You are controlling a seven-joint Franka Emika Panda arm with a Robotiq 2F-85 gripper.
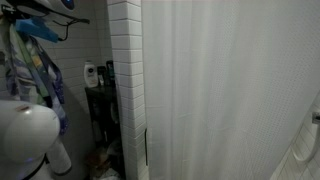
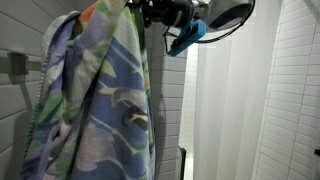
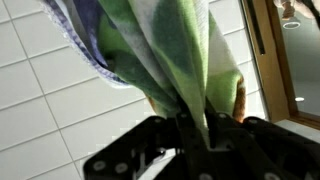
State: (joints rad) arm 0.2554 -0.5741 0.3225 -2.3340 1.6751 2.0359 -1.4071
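Towel (image 2: 90, 100), blue and green, hangs along the tiled wall (image 3: 50, 100) beside the white shower curtain (image 1: 220, 90), its top bunched and pinched in the claw (image 3: 197, 128). Further off, a dark shelf (image 1: 100, 112) carries a white bottle (image 1: 90, 73) on top.

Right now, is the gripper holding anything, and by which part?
Yes. The gripper is shut on the towel, pinching a bunched fold at its top end; the rest of the cloth hangs free.
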